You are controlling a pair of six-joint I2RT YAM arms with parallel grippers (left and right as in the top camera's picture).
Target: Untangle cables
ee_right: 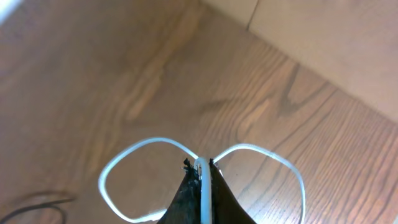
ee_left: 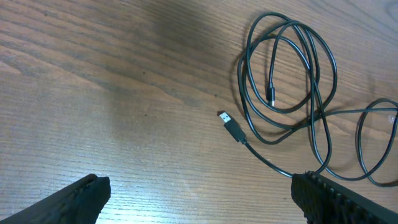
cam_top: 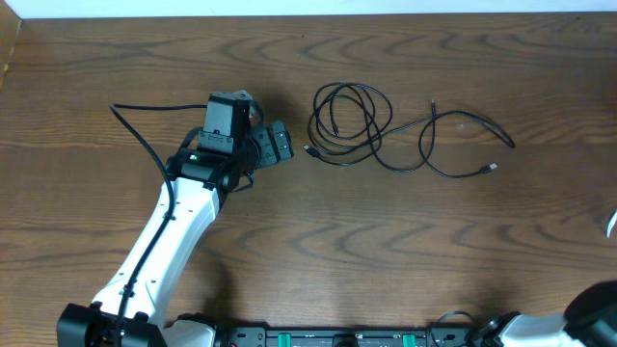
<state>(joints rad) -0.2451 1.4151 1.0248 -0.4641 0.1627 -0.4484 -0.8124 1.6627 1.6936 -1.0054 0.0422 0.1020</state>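
Black cables (cam_top: pixel 352 120) lie coiled and crossed on the wooden table at mid-right, with another black cable (cam_top: pixel 463 145) trailing right. My left gripper (cam_top: pixel 278 145) is open just left of the coil; in the left wrist view a plug end (ee_left: pixel 231 126) lies between and ahead of the open fingers (ee_left: pixel 199 193), with the coil (ee_left: pixel 292 74) beyond. My right gripper (ee_right: pixel 200 167) is shut on the white cable (ee_right: pixel 124 162), which loops out to both sides of the fingers. In the overhead view only a sliver of white cable (cam_top: pixel 611 224) shows at the right edge.
The left arm (cam_top: pixel 164 251) stretches from the bottom left across the table. Its own thick black wire (cam_top: pixel 135 130) arcs at the left. A light-coloured surface (ee_right: pixel 336 37) borders the table in the right wrist view.
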